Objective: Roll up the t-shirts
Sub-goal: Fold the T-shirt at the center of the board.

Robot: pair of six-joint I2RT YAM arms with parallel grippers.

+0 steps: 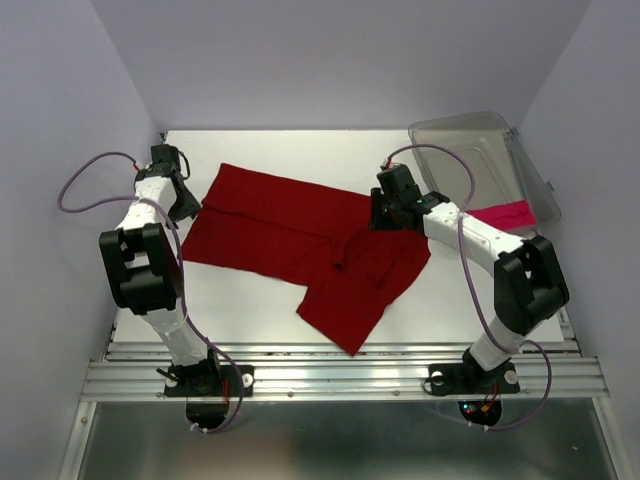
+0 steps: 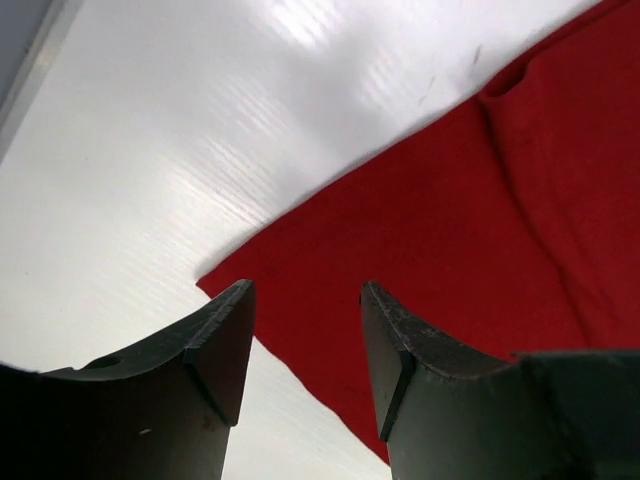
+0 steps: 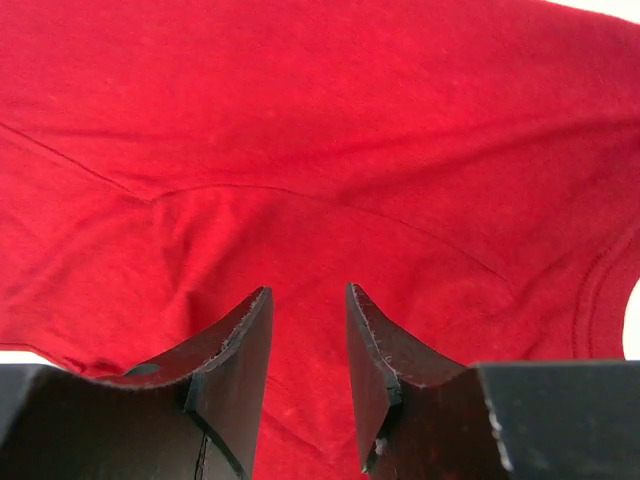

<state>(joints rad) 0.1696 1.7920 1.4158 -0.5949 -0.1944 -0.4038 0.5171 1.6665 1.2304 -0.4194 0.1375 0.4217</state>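
The dark red t-shirt (image 1: 300, 240) lies spread on the white table, partly folded, with one flap reaching toward the near edge. My left gripper (image 1: 187, 203) is open and empty over the shirt's left edge; the left wrist view shows that corner of the red shirt (image 2: 440, 240) between and beyond the fingers. My right gripper (image 1: 380, 215) is open and empty just above the shirt's right part, near the collar; the red shirt (image 3: 300, 150) fills the right wrist view. The magenta-pink t-shirt (image 1: 503, 214) lies inside the clear bin at the right.
A clear plastic bin (image 1: 490, 160) stands at the back right corner of the white table (image 1: 250, 310). Grey walls close in the left, right and back. A metal rail runs along the near edge by the arm bases.
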